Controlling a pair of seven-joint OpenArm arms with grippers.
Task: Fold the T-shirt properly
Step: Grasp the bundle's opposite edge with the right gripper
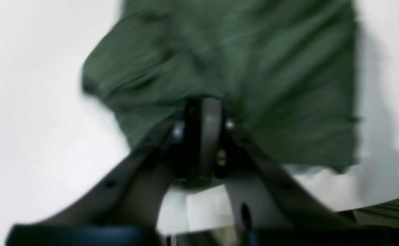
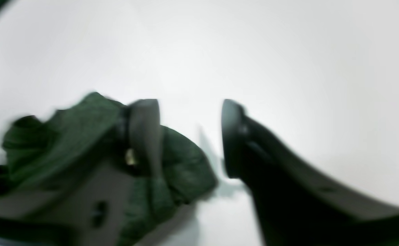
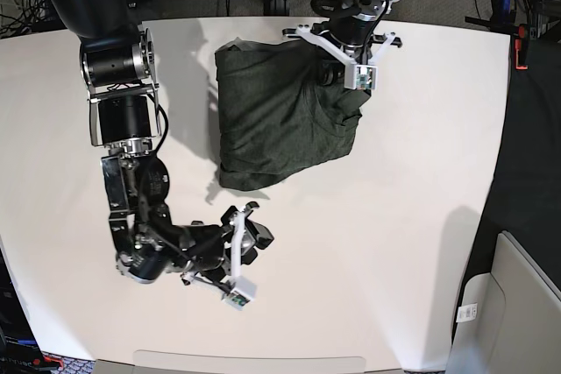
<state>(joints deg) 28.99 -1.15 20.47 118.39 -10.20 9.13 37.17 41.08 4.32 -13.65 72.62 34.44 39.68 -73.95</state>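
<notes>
the t-shirt [image 3: 280, 120] lies partly folded at upper centre; left pincer [image 1: 203, 112] closing empty above it, right pincer [image 2: 189, 136] released; final folds remain.

left gripper [image 1: 203, 112] has its fingers [image 1: 210, 119] pressed together, no fabric between them, arm stretched out at the far side. right gripper [image 2: 189, 136] is spread apart, nothing between the fingers [image 2: 145, 130], elbow bent low.
</notes>
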